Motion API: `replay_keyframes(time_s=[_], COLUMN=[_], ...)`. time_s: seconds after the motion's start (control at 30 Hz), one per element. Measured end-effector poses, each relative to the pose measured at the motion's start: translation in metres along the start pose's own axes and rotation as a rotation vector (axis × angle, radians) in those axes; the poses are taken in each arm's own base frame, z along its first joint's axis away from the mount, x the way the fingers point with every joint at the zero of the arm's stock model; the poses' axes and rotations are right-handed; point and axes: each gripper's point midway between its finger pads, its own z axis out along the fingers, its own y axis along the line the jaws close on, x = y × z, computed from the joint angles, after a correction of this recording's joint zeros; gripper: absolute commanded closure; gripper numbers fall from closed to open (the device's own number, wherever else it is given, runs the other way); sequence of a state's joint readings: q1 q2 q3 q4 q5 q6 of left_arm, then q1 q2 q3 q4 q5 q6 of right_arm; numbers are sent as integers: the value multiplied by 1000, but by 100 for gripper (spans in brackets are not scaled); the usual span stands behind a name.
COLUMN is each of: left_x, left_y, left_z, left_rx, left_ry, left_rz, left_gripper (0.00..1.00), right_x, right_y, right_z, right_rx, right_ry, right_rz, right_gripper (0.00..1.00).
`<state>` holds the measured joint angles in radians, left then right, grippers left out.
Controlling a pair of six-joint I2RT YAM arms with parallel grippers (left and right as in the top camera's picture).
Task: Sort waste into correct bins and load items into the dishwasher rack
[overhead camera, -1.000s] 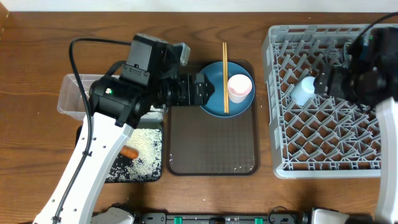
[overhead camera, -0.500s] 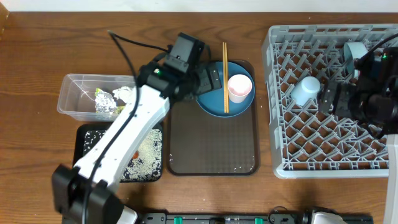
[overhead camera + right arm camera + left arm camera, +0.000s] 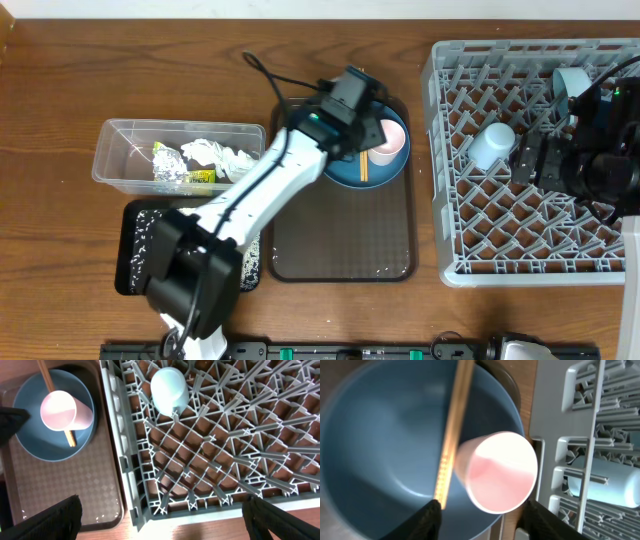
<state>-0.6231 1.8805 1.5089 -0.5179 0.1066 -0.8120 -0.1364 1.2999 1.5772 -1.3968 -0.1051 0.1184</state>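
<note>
A pale pink cup [image 3: 392, 141] stands upright on the round blue plate [image 3: 340, 168], beside a wooden chopstick [image 3: 363, 170]. My left gripper [image 3: 372, 133] hangs over them. In the left wrist view its jaws stand apart on either side of the pink cup [image 3: 497, 472], and the left fingertip [image 3: 429, 519] is by the chopstick [image 3: 452, 430]. A light blue cup [image 3: 492, 146] sits in the grey dishwasher rack [image 3: 470, 262]. My right gripper [image 3: 522, 160] hovers wide open over the rack, right of that cup [image 3: 170, 390]. The clear tub [image 3: 115, 150] holds white napkins [image 3: 215, 155] and a foil wrapper [image 3: 170, 165].
The plate rests at the far end of a brown serving tray [image 3: 340, 235]. My left arm covers much of the black tray [image 3: 135, 255] with its rice bits. A pale round dish [image 3: 570, 80] stands in the rack's far right corner, partly behind my right arm.
My left arm has swung right, from beside the clear tub to over the plate and pink cup, and its jaws have narrowed. My right gripper has shifted a little toward the rack's near edge.
</note>
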Motion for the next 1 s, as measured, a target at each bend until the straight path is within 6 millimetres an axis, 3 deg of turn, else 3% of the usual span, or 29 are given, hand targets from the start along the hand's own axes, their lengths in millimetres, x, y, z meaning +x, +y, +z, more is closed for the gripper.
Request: replay_keyframes(time_s=[0.17, 0.53, 0.67, 0.77, 0.83, 0.9, 1.0], left_x=[14, 23, 25, 22, 20, 19, 19], left_y=[1, 24, 28, 25, 23, 24, 29], left_z=[19, 50, 62, 65, 65, 65, 64], left_rx=[-41, -123, -131, -117, -110, -112, -127], left_ry=[10, 40, 40, 29, 23, 22, 29], left_rz=[28, 27, 19, 26, 22, 15, 18], left_gripper=[48, 51, 69, 71, 77, 92, 94], right_x=[3, 6, 8, 8, 8, 8, 8], right_y=[0, -1, -1, -1, -1, -1, -1], right_z=[0, 0, 0, 0, 0, 0, 0], right_rx=[2, 3, 4, 4, 4, 4, 4], right_ry=[13, 23, 31, 32, 32, 32, 32], right_rz=[1, 2, 3, 3, 3, 3, 3], right_gripper=[1, 1, 1, 1, 1, 1, 1])
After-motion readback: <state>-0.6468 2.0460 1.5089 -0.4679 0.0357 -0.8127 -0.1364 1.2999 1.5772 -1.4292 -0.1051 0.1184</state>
